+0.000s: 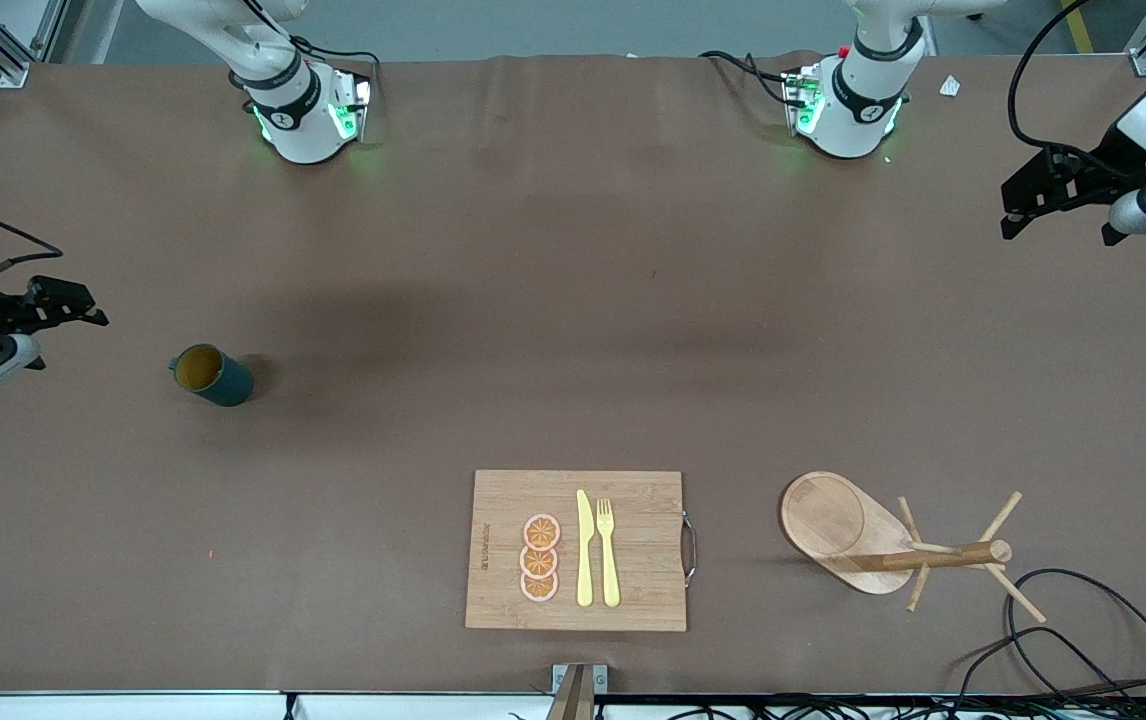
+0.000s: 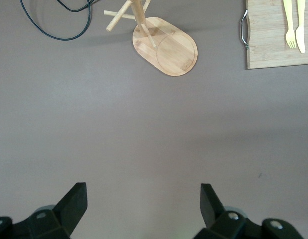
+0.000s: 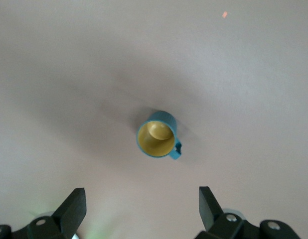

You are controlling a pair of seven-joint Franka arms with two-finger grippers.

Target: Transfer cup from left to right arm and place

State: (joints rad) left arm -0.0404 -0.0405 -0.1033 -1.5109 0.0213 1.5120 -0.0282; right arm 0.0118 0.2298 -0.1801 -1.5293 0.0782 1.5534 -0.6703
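The cup (image 1: 212, 375) stands upright on the worktop (image 1: 533, 300), toward the right arm's end. Its mustard-yellow interior faces upward and it is free of any grip. In the right wrist view the cup (image 3: 157, 135) shows its small side handle; the teal wall is clear of both fingers.

The right tool (image 1: 73, 305) hangs above the worktop at the right arm's end, near the cup but apart from it. Its fingers (image 3: 73, 204) are spread wide and released, with nothing between them.

The left tool (image 1: 1033, 195) hangs above the worktop at the left arm's end, well apart from the cup. Its fingers (image 2: 74, 201) are likewise spread wide and released, holding nothing. This arm waits.

A bamboo cutting board (image 1: 633, 590) with a metal handle lies nearer to the front camera than the cup, about midway along the worktop. On it lie three orange slices (image 1: 540, 558) in a row, and beside them a yellow knife (image 1: 584, 550) and a yellow fork (image 1: 608, 550), side by side.

A wooden mug rack (image 1: 873, 545) with pegs stands beside the board, toward the left arm's end. A black cable (image 1: 1093, 640) loops on the worktop next to the rack.
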